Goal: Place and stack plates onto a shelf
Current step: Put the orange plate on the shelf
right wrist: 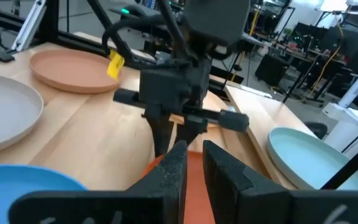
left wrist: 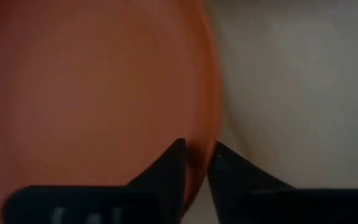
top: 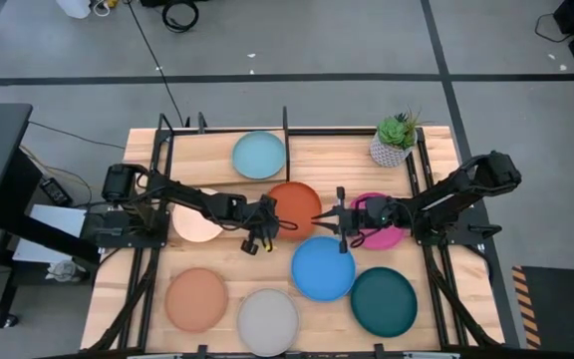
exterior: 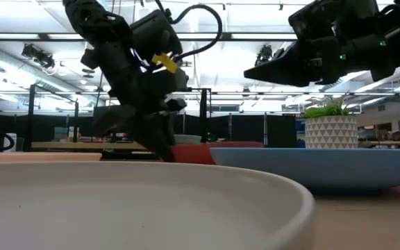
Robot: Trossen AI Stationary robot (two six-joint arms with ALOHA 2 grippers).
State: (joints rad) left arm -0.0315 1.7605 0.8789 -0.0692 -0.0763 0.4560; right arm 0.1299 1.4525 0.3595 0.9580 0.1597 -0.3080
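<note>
Wooden worktop [top: 217, 264] carries the orange plate [top: 297, 202] in its middle, with the left hand [top: 267, 221] pinching its near rim and the right hand [top: 341, 219], fingers narrow and empty, opposite.

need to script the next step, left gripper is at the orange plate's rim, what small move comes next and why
Probably a small lift of the rim. The left gripper has its fingers closing on the edge of the orange plate, which lies flat on the table, and the right gripper waits at the opposite rim.
</note>
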